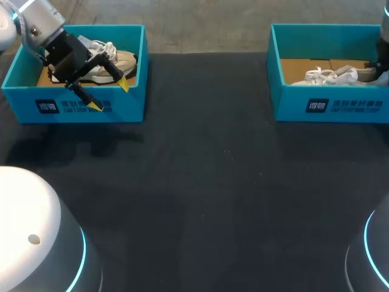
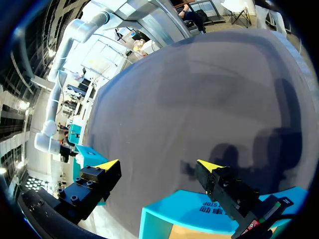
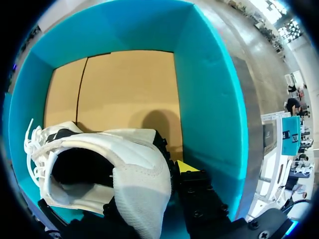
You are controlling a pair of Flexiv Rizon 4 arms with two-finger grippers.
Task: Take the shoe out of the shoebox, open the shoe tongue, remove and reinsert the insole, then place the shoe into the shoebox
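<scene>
Two teal shoeboxes stand at the table's far side. The left shoebox [image 1: 130, 104] holds a beige and white shoe [image 1: 117, 59]. My left gripper [image 1: 110, 96] hangs open over that box's front wall, with nothing between its fingers; in the left wrist view the left gripper [image 2: 158, 165] looks out past the box rim [image 2: 199, 205] onto the dark table. The right shoebox [image 1: 285, 103] holds a white shoe [image 1: 331, 75]. Inside it, my right gripper [image 3: 167, 174] is shut on the white shoe's [image 3: 134, 164] heel collar. One yellow fingertip [image 3: 187, 166] shows outside the heel; the other is hidden.
A dark cloth covers the table [image 1: 206, 182] between and in front of the boxes. The brown cardboard floor [image 3: 124, 89] of the right box lies bare ahead of the shoe. White robot bases [image 1: 30, 231] fill the near corners.
</scene>
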